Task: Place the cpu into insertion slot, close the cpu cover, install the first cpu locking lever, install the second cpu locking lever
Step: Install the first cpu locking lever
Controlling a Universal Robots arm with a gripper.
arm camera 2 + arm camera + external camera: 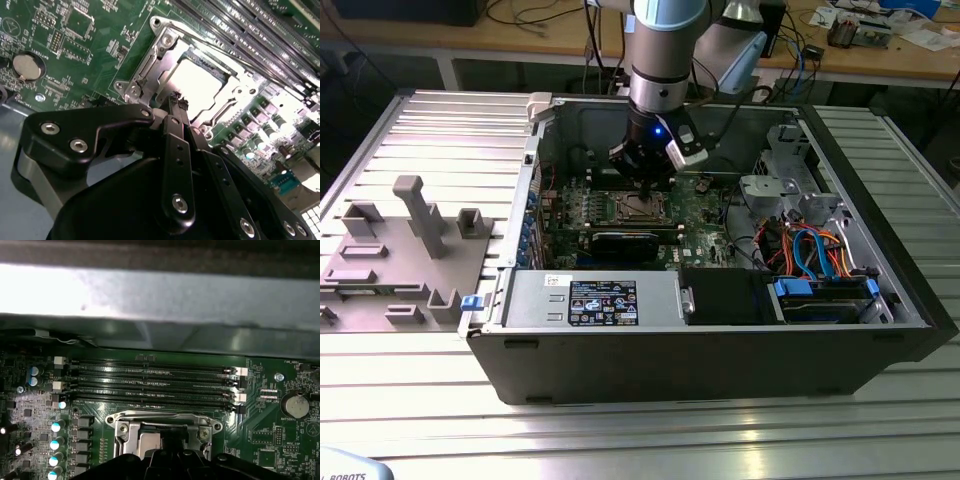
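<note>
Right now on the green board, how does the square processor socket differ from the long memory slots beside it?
The processor socket is square with a shiny silver metal frame; the memory slots are long, narrow and dark. The socket is a single part, while the memory slots lie as several parallel rows. The gripper sits just above the socket, not above the memory slots. Both are mounted flat on the same green board.

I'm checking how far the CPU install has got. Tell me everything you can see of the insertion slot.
The insertion slot is a square socket with a silver metal rim, screwed at its corners into the green motherboard, beside the long memory slots. A pale, shiny square surface fills its centre in the second wrist view. The gripper hangs directly over its edge; contact can't be told.
</note>
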